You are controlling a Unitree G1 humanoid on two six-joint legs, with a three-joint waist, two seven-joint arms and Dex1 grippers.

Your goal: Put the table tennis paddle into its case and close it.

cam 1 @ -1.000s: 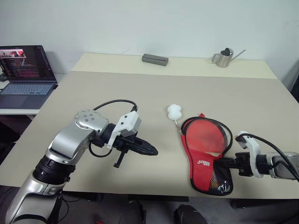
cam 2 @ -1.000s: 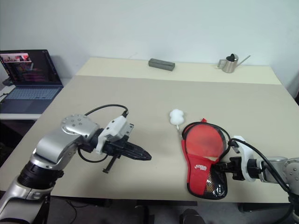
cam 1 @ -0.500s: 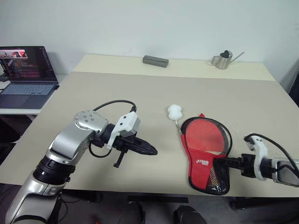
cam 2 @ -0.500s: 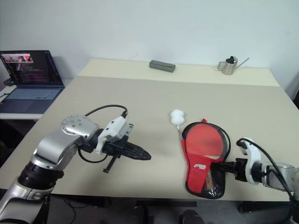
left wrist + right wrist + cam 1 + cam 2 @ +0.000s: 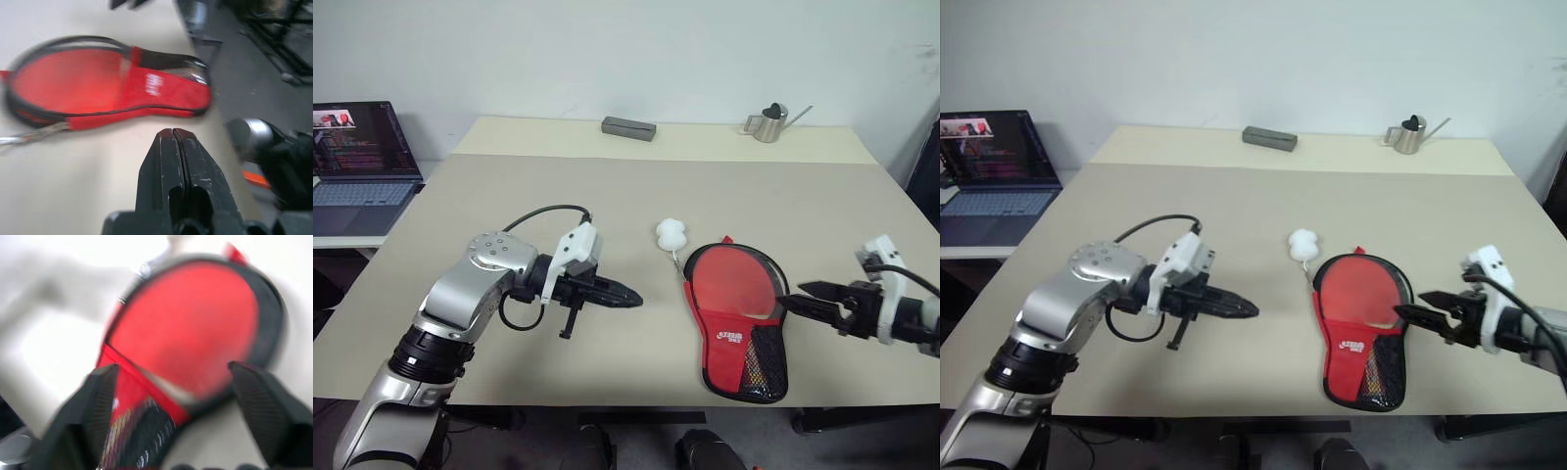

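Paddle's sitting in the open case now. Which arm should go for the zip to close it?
Probably the right. The right gripper is open beside the red paddle-shaped zip case, where the red table tennis paddle lies. The left gripper is shut and farther away across bare table.

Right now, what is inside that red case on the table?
The paddle's round red face shows in the open case; the case's narrow end covers its handle.
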